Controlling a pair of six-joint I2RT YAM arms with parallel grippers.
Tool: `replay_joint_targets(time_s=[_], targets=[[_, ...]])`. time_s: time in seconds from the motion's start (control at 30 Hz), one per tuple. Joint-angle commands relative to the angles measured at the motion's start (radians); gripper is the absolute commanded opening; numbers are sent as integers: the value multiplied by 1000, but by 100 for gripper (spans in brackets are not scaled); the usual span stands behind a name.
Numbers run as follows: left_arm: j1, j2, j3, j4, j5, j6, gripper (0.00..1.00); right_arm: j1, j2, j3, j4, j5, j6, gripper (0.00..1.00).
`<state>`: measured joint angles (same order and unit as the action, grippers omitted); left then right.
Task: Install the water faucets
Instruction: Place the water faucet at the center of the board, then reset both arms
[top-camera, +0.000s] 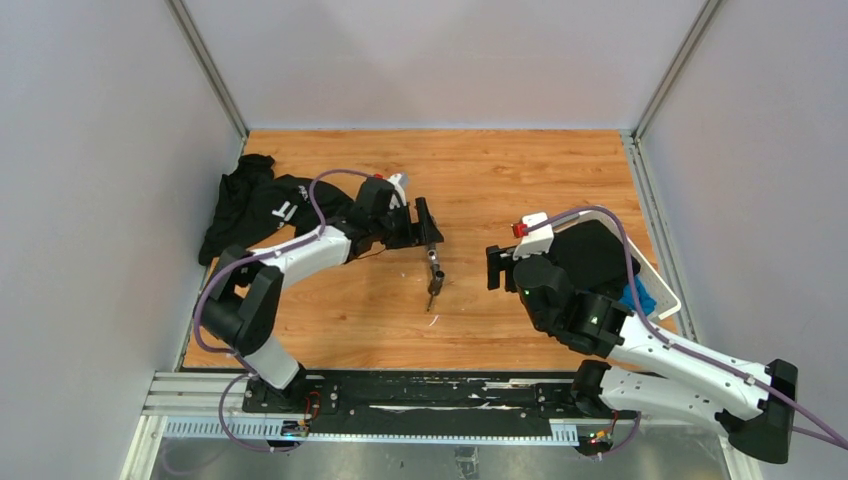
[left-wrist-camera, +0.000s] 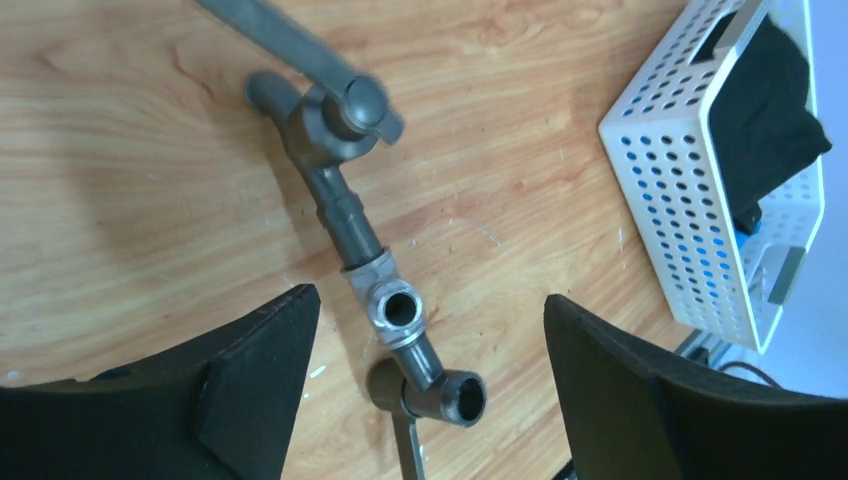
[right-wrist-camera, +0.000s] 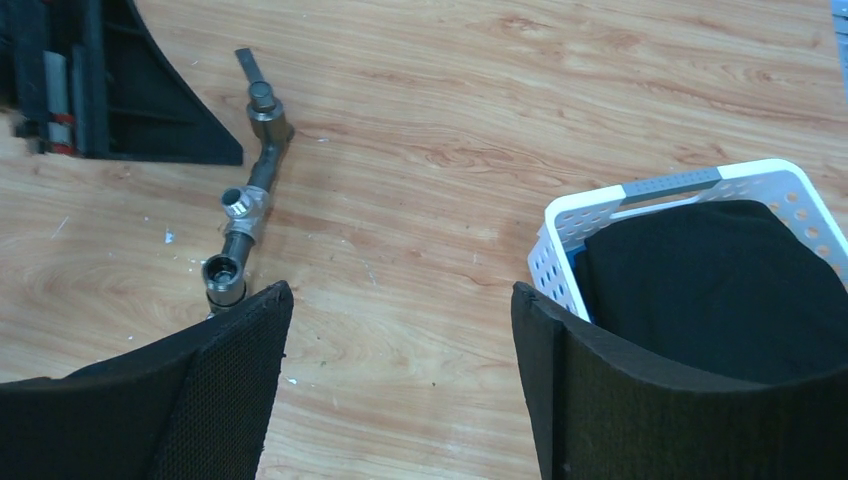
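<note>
The left tool (left-wrist-camera: 430, 295) hangs over the wooden surface (top-camera: 520, 170) with its two padded fingers spread wide and nothing pinched between them. The water faucets (left-wrist-camera: 350, 215) lie flat on the surface directly under it, joined into one crooked dark-grey line. The tee fitting (left-wrist-camera: 395, 310) sits between the fingertips, a little nearer the left one. An open-ended elbow (left-wrist-camera: 455, 395) lies further back toward the palm. The tap body and its thin lever handle (left-wrist-camera: 270, 35) reach out ahead of the fingertips and to the tool's left.

The piece looks like solid metal, so it is probably stiff, dense for its size and hard to damage. Its round, smooth pipe sections may roll or slip under a loose pinch. The lever likely pivots, and the joints may turn, so both seem poor places to hold. The straight pipe just ahead of the tee, or the chunkier tee body itself, looks the surest grip, taken across the pipe's width.

The right tool (right-wrist-camera: 398, 286) is likewise spread and holds nothing. The faucets lie ahead of it and off to its left, apart from its fingers. A white basket (right-wrist-camera: 660, 187) holding black cloth (right-wrist-camera: 720, 280) sits just ahead on its right.
</note>
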<state>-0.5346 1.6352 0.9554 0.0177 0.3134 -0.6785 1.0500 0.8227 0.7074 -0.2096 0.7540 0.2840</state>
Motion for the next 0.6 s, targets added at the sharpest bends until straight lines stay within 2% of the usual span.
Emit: replay_joint_targets(time_s=[0.0,0.13,0.23,0.27,0.3,0.33,0.57], targets=[[-5,-121,69,-136,-124,127,89,-23,17,82,-103,53,32,83],[-5,-232,90,-234,-201,207,91,-32,57,140,-141,47,18,85],[-5,-329,81,-303,-268,237,92,-58,82,157,-138,-14,-4,85],[-5,-366,69,-318,-294,246,93,-73,92,159,-139,-38,7,85],[-5,-420,53,-334,-309,253,99,-88,101,165,-152,-52,30,85],[-4,-463,35,-348,-353,253,100,-102,113,172,-167,-54,53,86],[-5,-794,-59,-508,-508,221,100,-120,213,280,-346,92,212,88]])
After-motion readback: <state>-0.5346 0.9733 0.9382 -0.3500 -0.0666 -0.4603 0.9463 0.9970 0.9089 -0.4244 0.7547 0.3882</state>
